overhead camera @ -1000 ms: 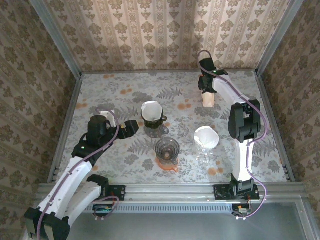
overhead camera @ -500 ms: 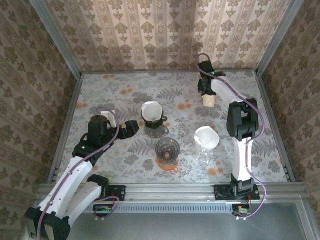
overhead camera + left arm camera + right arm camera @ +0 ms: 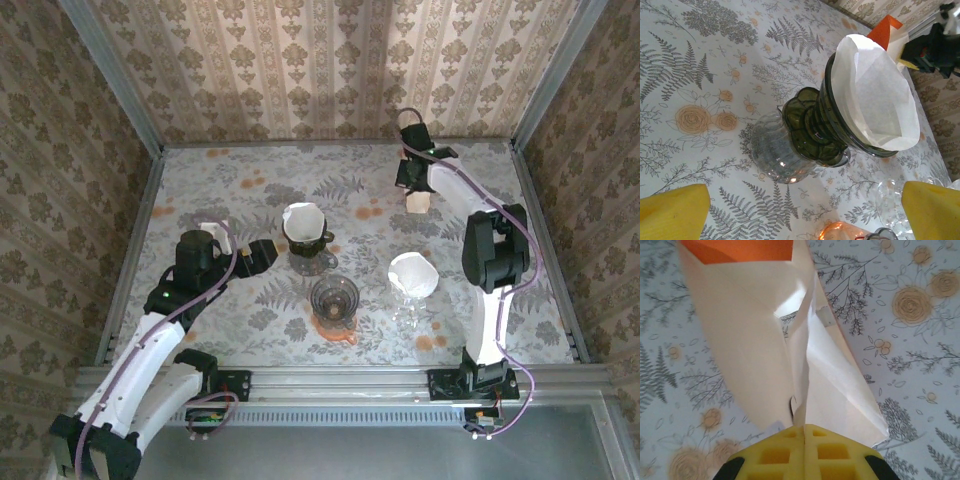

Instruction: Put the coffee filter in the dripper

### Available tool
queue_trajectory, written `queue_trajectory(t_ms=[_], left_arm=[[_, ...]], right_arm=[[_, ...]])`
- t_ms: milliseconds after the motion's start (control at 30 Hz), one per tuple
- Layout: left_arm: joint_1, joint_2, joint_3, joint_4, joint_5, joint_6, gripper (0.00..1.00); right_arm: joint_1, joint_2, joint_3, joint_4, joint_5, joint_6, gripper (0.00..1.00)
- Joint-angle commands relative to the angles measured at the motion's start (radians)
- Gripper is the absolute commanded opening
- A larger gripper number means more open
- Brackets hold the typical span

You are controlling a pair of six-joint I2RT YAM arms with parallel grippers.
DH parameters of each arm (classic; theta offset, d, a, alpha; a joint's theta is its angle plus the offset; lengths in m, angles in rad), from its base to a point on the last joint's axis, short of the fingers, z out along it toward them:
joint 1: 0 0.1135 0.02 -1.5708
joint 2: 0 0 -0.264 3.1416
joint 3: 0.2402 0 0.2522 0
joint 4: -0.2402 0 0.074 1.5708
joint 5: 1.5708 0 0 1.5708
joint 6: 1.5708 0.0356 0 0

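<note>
- Nearest the arm bases, a dark glass dripper [image 3: 334, 298] stands on the worktop [image 3: 220, 180]. No paper shows inside it, so I take it to be the one waiting to be filled.
- Just to its right, a clear dripper [image 3: 412, 278] already carries a white liner.
- A little farther in, the left end effector [image 3: 262, 256] hovers with its fingers spread wide and nothing between them. It points at the green dripper [image 3: 835, 125], which is also lined with white paper and sits on a glass base.
- At the far side, the right end effector [image 3: 804, 434] has its yellow pads pressed together on the lower edge of the coffee filter [image 3: 755, 340]. The filter leans in the orange holder [image 3: 735, 249]. Whether one sheet or several are pinched cannot be told.
- Progress, as I judge it: the grasp looks made, but the filter is at its holder, well apart from the dark dripper. What remains is to lift it free, carry it to the near side, seat it in the cone and let go.
</note>
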State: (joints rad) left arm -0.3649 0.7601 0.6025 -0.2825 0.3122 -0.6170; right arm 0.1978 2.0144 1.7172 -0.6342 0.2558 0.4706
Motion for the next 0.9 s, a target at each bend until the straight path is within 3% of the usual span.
queue_trajectory(t_ms=[0, 333, 533, 700, 867], left_arm=[[0.007, -0.01, -0.004, 0.028, 0.022, -0.035, 1.0], [0.007, -0.016, -0.005, 0.028, 0.044, -0.087, 1.0], [0.009, -0.034, 0.028, -0.011, 0.032, -0.087, 1.0], [0.009, -0.045, 0.065, -0.051, 0.022, -0.066, 1.0], [0.012, -0.044, 0.09, -0.093, 0.016, -0.044, 1.0]], right_arm=[[0.009, -0.13, -0.063, 0.051, 0.023, -0.01, 0.0], [0.025, -0.408, -0.227, 0.092, 0.037, -0.023, 0.0], [0.065, -0.614, -0.288, 0.083, -0.033, -0.04, 0.0], [0.176, -0.781, -0.251, -0.039, -0.155, -0.096, 0.0], [0.385, -0.781, -0.099, -0.312, -0.206, -0.17, 0.0]])
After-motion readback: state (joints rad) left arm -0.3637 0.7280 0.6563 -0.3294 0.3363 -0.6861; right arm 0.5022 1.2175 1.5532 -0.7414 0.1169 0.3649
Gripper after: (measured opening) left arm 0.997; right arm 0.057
